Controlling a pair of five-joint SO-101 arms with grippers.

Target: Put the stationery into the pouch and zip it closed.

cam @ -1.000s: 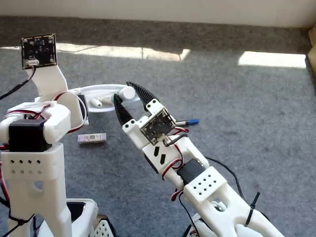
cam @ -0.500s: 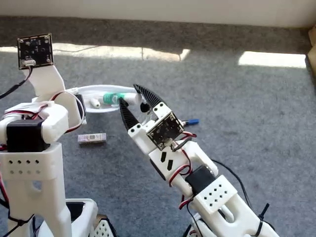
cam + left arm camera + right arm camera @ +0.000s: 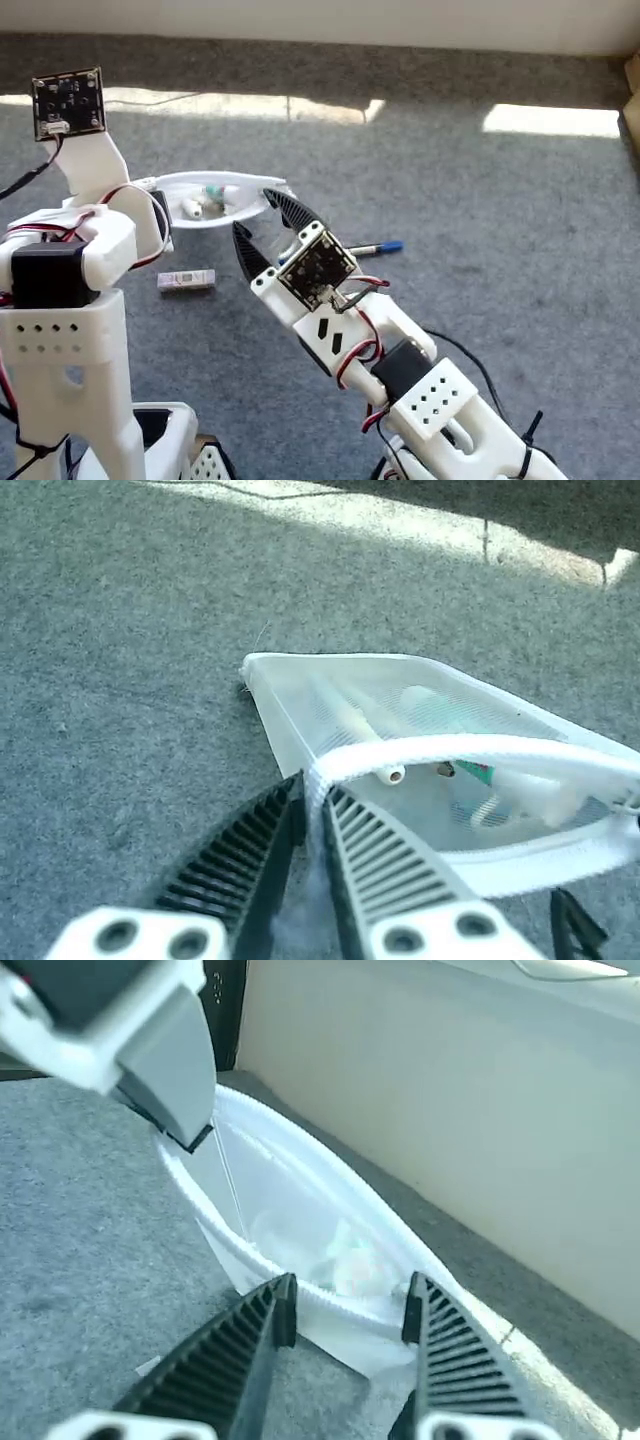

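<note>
The left gripper [image 3: 312, 798] has its jaws pinched on the rim of the pouch [image 3: 330, 695] at one end. The right gripper [image 3: 254, 214] hangs just beside the pouch's other end, jaws spread apart.

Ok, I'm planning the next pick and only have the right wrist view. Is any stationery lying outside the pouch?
Observer: Yes. A blue-capped pen lies on the carpet, just behind the open right gripper.
Operator: Anything else out there?
Observer: A small rectangular item lies on the carpet by the left arm's base, apart from the pouch.
Operator: And does the left gripper actually have the pouch?
Observer: Yes. In the left wrist view the left gripper is shut on the pouch's rim, and the mouth is open.
</note>
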